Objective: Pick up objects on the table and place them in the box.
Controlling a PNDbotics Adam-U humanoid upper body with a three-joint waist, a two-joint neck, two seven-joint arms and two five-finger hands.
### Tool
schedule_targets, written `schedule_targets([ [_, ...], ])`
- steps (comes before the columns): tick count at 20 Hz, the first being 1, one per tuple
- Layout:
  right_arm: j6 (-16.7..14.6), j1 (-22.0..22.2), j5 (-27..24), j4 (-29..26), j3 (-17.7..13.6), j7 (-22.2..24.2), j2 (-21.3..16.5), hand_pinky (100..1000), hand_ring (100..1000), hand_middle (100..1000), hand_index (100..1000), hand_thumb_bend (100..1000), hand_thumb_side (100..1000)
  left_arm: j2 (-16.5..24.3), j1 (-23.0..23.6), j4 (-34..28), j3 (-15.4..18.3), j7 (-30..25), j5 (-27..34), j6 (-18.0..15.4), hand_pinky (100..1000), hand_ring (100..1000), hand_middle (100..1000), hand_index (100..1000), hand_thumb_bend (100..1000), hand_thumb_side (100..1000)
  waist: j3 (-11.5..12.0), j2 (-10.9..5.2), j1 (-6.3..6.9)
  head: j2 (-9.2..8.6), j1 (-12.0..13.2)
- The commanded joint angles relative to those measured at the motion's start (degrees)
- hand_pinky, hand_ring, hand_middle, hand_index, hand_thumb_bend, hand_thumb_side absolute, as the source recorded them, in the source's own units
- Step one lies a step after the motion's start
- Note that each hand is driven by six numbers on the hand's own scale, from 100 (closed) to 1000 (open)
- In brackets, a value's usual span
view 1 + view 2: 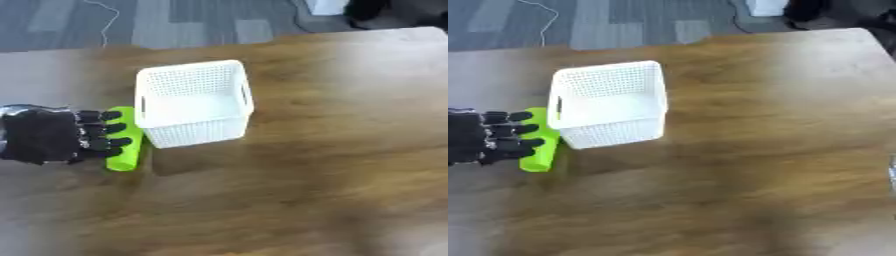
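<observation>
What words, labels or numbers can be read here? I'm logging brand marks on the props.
None can be read. The white basket, the green object under the left hand and the wooden table show no print, label or sign in either view.

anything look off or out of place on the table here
Nothing stands out. The white perforated plastic basket stands upright and looks empty on the brown wooden table. The bright green cylindrical object lies flat by the basket's left side, with the black left hand reaching over it. Nothing looks spilled or damaged.
</observation>
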Motion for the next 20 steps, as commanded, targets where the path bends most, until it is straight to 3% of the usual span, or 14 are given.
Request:
schedule_targets([
  [1, -0.18, -1.02, -0.26, -0.75, -0.16, -0.03, -0.34, 348, 467, 495, 574, 285, 1000, 0.74, 0.06, 1.26, -0.04, 11.03, -0.78, -11.1, 973, 964, 1000, 1000, 867, 588, -0.19, -0.22, -0.08, -0.06, 0.69],
  [7, -0.24, -1.33, -0.5, -0.75, -0.09, 0.15, -0.08, 347, 467, 495, 574, 284, 1000, -0.09, -0.22, 4.19, 0.41, 11.03, -2.37, -9.67, 947, 967, 1000, 1000, 881, 603, -0.58, 0.23, -0.35, -0.06, 1.19],
  [10, -0.25, -1.49, -0.6, -0.75, -0.05, 0.23, 0.12, 347, 467, 495, 574, 284, 1000, -0.46, -0.44, 4.63, 0.31, 11.03, -2.2, -9.26, 877, 940, 1000, 1000, 890, 601, -0.84, 0.56, -0.52, -0.06, 1.37],
  [13, -0.27, -1.58, -0.66, -0.75, -0.04, 0.3, 0.24, 346, 467, 495, 574, 283, 1000, -0.61, -0.48, 4.78, 0.23, 11.03, -1.91, -9.18, 802, 890, 988, 1000, 864, 565, -0.94, 0.79, -0.61, -0.06, 1.41],
  [14, -0.27, -1.59, -0.67, -0.75, -0.04, 0.32, 0.25, 346, 466, 495, 574, 283, 1000, -0.64, -0.45, 4.87, 0.27, 11.03, -1.72, -9.14, 714, 842, 957, 1000, 850, 533, -0.94, 0.83, -0.63, -0.06, 1.4],
  [15, -0.28, -1.6, -0.68, -0.75, -0.03, 0.34, 0.27, 346, 466, 495, 574, 283, 1000, -0.69, -0.38, 5.09, 0.35, 11.03, -1.43, -9.1, 742, 858, 967, 1000, 850, 544, -0.92, 0.86, -0.65, -0.06, 1.38],
  [16, -0.28, -1.6, -0.69, -0.75, -0.03, 0.36, 0.27, 346, 466, 495, 574, 283, 1000, -0.71, -0.34, 5.3, 0.4, 11.03, -1.2, -9.11, 600, 797, 930, 1000, 830, 502, -0.91, 0.87, -0.66, -0.06, 1.36],
  [17, -0.27, -1.58, -0.69, -0.75, -0.04, 0.37, 0.27, 346, 466, 495, 574, 283, 1000, -0.75, -0.29, 5.56, 0.51, 11.03, -0.85, -9.13, 576, 796, 932, 1000, 845, 500, -0.88, 0.87, -0.69, -0.06, 1.33],
  [19, -0.26, -1.46, -0.67, -0.75, -0.06, 0.39, 0.25, 346, 466, 495, 574, 282, 1000, -0.72, -0.27, 5.91, 0.88, 11.03, -0.06, -9.11, 652, 833, 952, 1000, 873, 519, -0.76, 0.84, -0.73, -0.06, 1.23],
  [20, -0.24, -1.4, -0.65, -0.75, -0.07, 0.39, 0.23, 345, 466, 495, 574, 282, 1000, -0.65, -0.26, 6.03, 1.08, 11.03, 0.41, -9.08, 754, 847, 952, 1000, 870, 519, -0.7, 0.81, -0.74, -0.06, 1.2],
])
